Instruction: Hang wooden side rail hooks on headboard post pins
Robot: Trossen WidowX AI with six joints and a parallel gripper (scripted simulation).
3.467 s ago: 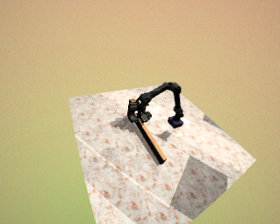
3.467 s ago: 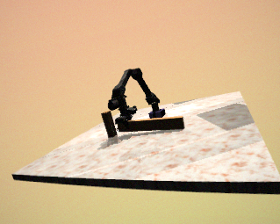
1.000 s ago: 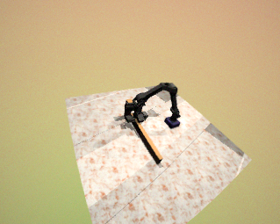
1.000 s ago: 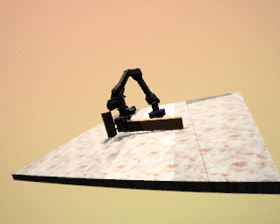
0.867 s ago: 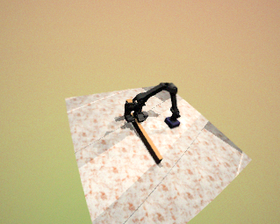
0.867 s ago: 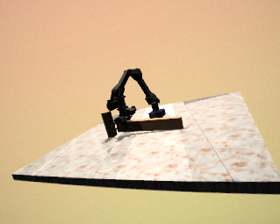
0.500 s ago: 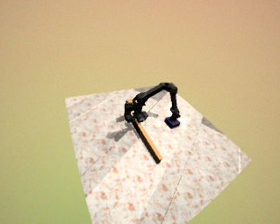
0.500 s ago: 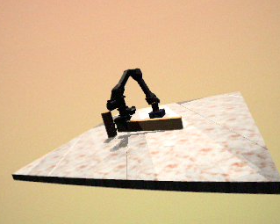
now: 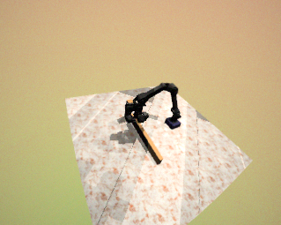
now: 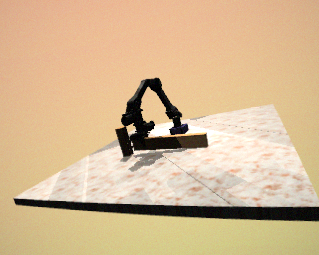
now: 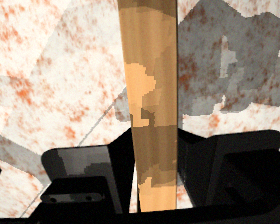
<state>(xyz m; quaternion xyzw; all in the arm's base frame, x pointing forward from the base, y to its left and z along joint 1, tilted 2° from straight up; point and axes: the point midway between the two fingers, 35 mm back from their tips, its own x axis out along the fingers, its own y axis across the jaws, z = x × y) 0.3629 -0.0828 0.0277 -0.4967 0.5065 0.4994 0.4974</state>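
The wooden side rail [image 9: 149, 143] [image 10: 176, 142] [image 11: 154, 100] runs away from the post, its far end low at the table. My gripper [image 9: 134, 118] [image 10: 140, 138] [image 11: 148, 128] is shut on the rail near its post end, one finger on each side in the wrist view. The headboard post [image 9: 129, 101] [image 10: 122, 141] stands upright close beside that end; in the top view the gripper covers most of it. The steel hooks, the pins and the slot cannot be made out, so whether the hooks sit on the pins cannot be told.
The arm's dark blue base [image 9: 173, 123] [image 10: 179, 129] stands on the table [image 9: 100, 179] [image 10: 269, 183] beside the rail. The arm arches high from it over to the post. Shadows of arm and rail fall on the speckled table top.
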